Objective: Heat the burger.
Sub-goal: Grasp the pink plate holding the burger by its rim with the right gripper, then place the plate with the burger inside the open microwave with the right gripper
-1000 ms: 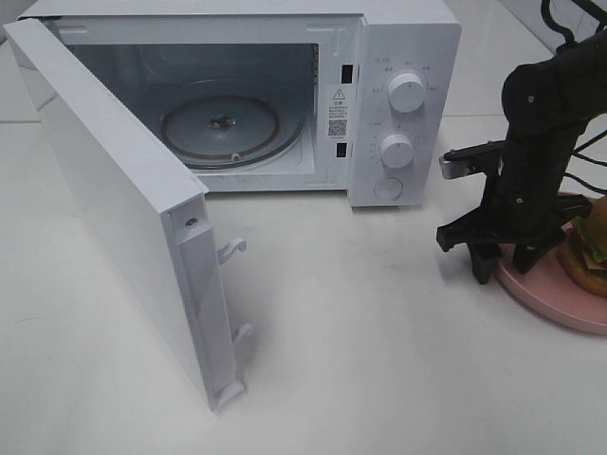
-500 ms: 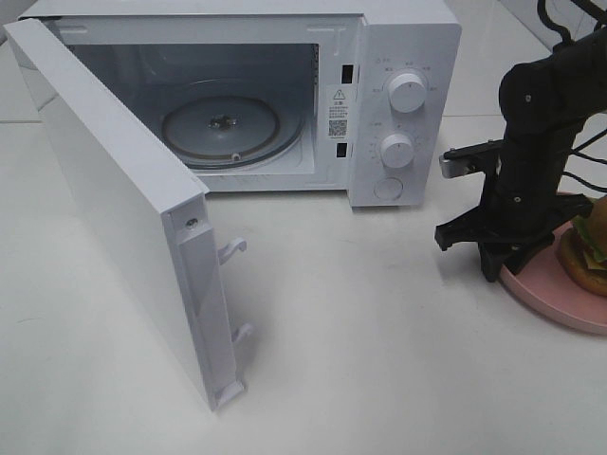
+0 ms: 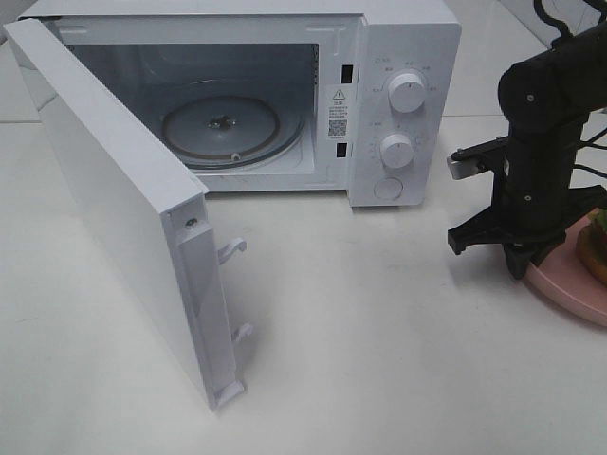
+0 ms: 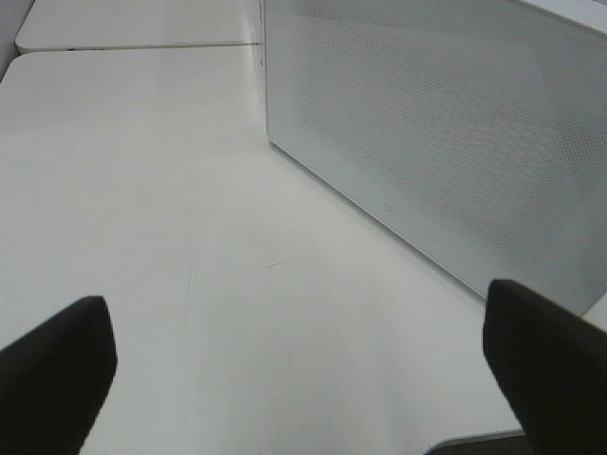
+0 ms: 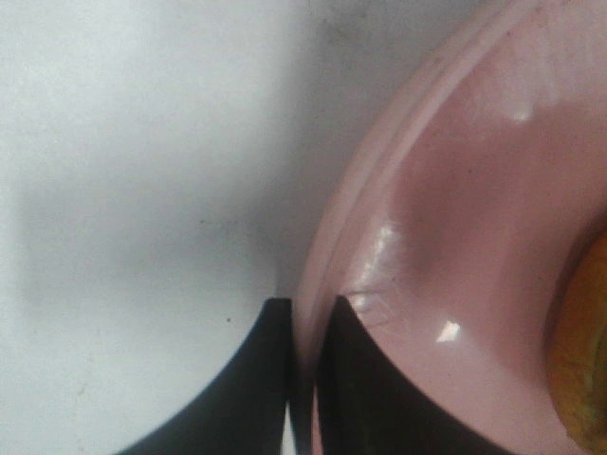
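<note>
The burger [image 3: 597,248] sits on a pink plate [image 3: 560,282] at the far right, cut off by the frame edge; a sliver of its bun [image 5: 588,370] shows in the right wrist view. My right gripper [image 3: 520,265] points down at the plate's near-left rim. In the right wrist view its two dark fingers [image 5: 356,379] pinch the pink rim [image 5: 379,218] between them, one outside and one inside the plate. My left gripper [image 4: 302,379] is open and empty over bare table, and does not appear in the exterior high view.
The white microwave [image 3: 398,104] stands at the back with its door [image 3: 123,209] swung wide toward the front left, glass turntable [image 3: 223,128] bare inside. The door's perforated face [image 4: 427,142] is close beside my left gripper.
The right gripper's fingers have closed onto the plate's rim, and the arm has shifted slightly right and up. The plate and burger have slid a little to the right. The left arm is still.
</note>
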`<state>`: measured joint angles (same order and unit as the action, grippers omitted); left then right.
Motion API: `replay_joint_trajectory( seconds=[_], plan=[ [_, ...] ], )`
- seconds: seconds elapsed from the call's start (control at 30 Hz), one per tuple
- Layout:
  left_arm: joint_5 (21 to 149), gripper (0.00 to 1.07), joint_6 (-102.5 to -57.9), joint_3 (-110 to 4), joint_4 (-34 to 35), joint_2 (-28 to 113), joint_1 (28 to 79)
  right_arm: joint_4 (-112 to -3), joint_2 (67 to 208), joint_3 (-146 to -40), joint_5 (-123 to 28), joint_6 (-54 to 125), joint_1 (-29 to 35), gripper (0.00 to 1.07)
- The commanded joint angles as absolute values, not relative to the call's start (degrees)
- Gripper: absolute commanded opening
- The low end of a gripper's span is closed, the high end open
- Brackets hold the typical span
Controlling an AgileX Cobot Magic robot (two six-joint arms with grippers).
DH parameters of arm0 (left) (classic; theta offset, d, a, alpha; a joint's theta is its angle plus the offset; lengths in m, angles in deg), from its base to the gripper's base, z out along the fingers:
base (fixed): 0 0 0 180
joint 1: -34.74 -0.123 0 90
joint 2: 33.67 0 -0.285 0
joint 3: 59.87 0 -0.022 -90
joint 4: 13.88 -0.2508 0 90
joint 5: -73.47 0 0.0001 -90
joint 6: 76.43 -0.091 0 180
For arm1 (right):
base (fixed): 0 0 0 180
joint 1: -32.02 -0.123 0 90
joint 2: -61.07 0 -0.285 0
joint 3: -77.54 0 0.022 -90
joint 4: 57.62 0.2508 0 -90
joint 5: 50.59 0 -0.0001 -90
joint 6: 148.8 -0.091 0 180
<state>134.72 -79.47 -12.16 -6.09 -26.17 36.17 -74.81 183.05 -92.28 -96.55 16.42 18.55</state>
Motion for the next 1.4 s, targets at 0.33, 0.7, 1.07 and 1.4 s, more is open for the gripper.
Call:
replay_joint_trajectory(
  seconds=[0.33,0.7,1.07,1.4],
  plan=[
    [134.6,0.98,-79.4,-12.2,-6.2,-27.2,35.9,-78.3,176.8,-85.9,-97.5,12.1,15.1,0.0],
    [134.6,0.98,-79.4,-12.2,-6.2,-27.2,35.9,-81.3,168.5,-79.5,-98.9,9.8,13.6,0.0],
    [134.6,0.98,-79.4,-12.2,-6.1,-27.2,35.9,-85.5,161.5,-75.2,-102.0,6.7,8.8,0.0],
    [134.6,0.98,-79.4,-12.2,-6.1,-27.2,35.9,-89.1,154.6,-68.8,-104.8,4.5,1.8,0.0]
  ],
)
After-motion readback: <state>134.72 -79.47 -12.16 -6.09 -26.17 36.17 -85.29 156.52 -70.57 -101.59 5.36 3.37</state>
